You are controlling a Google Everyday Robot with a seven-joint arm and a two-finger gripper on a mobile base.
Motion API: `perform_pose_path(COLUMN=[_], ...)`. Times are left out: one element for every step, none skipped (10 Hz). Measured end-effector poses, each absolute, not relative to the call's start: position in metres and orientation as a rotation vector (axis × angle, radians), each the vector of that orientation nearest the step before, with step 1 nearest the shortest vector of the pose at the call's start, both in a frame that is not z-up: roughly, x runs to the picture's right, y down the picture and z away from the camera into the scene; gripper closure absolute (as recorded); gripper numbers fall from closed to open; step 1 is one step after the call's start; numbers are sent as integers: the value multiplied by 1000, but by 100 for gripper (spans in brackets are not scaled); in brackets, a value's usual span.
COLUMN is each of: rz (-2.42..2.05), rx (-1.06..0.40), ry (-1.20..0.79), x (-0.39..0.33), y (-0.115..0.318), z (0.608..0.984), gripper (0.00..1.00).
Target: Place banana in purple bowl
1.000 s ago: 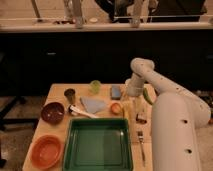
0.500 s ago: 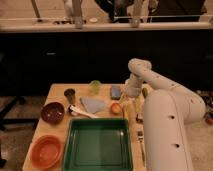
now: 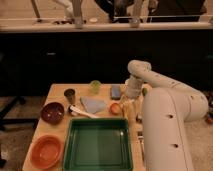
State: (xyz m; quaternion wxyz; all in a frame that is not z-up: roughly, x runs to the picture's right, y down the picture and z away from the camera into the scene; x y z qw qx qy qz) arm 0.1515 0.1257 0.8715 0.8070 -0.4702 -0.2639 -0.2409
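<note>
The purple bowl [image 3: 52, 112] sits at the table's left side, dark and glossy inside, with nothing in it. The banana [image 3: 125, 104] is a small pale yellow shape on the table right of the round orange fruit [image 3: 115, 108], partly covered by my gripper. My gripper [image 3: 129, 99] hangs down from the white arm [image 3: 150, 75] at the right of the table, directly over the banana, open. I cannot tell whether it touches the banana.
An orange bowl [image 3: 46, 150] stands at the front left, beside a green tray [image 3: 97, 145]. A white spoon [image 3: 82, 112], light blue cloth [image 3: 93, 105], dark cup [image 3: 70, 94], green cup [image 3: 95, 86], blue object [image 3: 116, 91] and green vegetable [image 3: 145, 91] lie around. The arm's bulky body fills the right side.
The arm has barely moved, and the gripper is still just over the banana. Nothing on the table has moved.
</note>
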Motion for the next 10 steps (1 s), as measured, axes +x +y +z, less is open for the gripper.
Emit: perform_pose_path(rz=[-493, -471, -458, -447, -435, -424, -412, -406, -408, -411], rx=[-996, -984, -978, -973, -966, -963, -960, -961, -968, -972], ry=[-546, -529, -516, -505, -492, -480, -466, -455, -447, -444], x=[153, 154, 155, 155, 154, 155, 157, 158, 156, 154], y=[126, 127, 129, 131, 132, 134, 135, 137, 140, 141], z=[872, 872, 873, 875, 876, 878, 879, 881, 885, 887], gripper=[20, 20, 20, 20, 20, 20, 20, 20, 20, 20])
